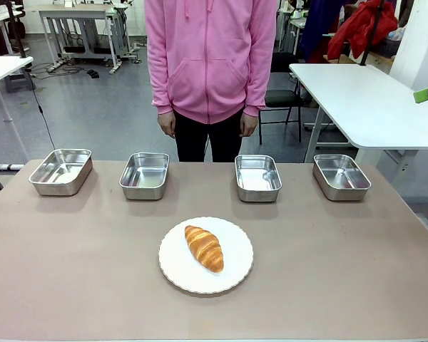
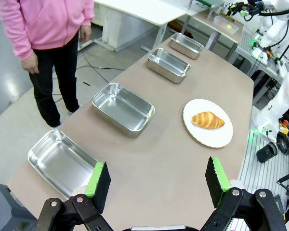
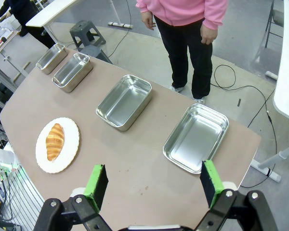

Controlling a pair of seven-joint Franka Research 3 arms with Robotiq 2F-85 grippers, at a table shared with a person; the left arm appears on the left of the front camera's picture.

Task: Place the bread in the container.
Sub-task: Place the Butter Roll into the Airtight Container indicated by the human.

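Note:
The bread is a golden-brown croissant lying on a round white plate in the middle of the table. Several look-alike shiny steel pans stand in a row along the far edge, and I cannot tell which is the container. In the left wrist view my left gripper is open and holds nothing, high above the table's end, with the bread well ahead to the right. My right gripper is likewise open and holds nothing, above the other end, with the bread far to the left.
A person in a pink hoodie stands at the far side, arms hanging down. The pans hold nothing. A white table stands behind on the right.

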